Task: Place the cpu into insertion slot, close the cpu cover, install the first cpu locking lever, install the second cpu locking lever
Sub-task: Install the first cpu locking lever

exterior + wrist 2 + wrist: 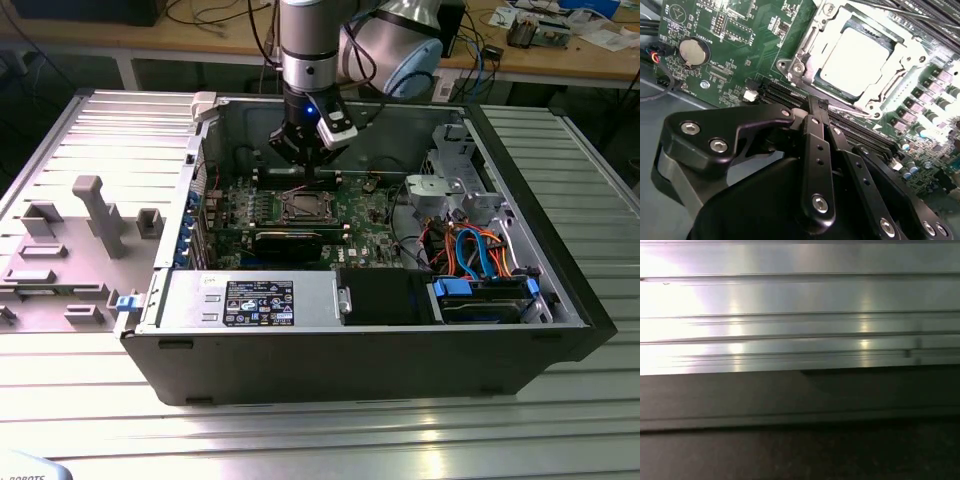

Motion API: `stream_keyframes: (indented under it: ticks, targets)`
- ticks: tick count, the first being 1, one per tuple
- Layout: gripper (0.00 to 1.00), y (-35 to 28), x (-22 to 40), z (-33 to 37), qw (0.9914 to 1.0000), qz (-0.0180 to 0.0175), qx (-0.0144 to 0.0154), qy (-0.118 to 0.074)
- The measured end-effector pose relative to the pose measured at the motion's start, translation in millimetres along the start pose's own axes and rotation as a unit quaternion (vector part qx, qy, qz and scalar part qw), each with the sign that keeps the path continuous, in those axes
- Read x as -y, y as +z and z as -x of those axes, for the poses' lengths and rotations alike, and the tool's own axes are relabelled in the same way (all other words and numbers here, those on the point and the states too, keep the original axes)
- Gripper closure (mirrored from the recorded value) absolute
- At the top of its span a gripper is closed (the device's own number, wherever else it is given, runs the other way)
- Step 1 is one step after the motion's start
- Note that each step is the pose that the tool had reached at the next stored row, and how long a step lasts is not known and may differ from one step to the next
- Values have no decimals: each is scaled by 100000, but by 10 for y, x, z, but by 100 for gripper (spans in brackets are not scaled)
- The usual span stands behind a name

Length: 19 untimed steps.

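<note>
The cpu (856, 57), a square chip with a bright silvery top, lies in the insertion slot (304, 207) on the green board. The cpu cover (807, 50), a thin metal frame, lies flat around the chip with the chip showing through its window. I cannot tell whether the locking levers are latched. My gripper (816, 105) hangs just above the board beside the slot, over the long black memory slots (785, 92). Its black fingers (812, 140) are shut with nothing between them. In the exterior view the gripper (311, 172) stands just behind the slot.
The open computer case (560, 290) lies on a ribbed aluminium table (790, 300). A black graphics card (290, 240) sits in front of the slot, a power supply (250, 300) nearer still. Blue and orange cables (478, 250) fill the exterior view's right. A coin battery (693, 51) sits on the board.
</note>
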State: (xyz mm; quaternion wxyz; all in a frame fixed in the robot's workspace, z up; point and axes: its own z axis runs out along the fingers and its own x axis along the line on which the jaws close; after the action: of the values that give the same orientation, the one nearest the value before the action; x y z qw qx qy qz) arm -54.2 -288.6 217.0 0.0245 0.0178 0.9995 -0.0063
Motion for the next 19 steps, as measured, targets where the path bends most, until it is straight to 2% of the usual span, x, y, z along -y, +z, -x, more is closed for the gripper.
stream_keyframes:
  ticks: [1,2,4,12,19]
  targets:
    - [89,83,-3,48,100000,-31,-7,90]
    - [89,119,-4,46,100000,-31,-11,95]
    - [89,130,-3,45,100000,-41,-24,94]
    - [89,136,-4,46,100000,-9,-7,97]
    - [89,98,-4,48,100000,-13,-5,94]
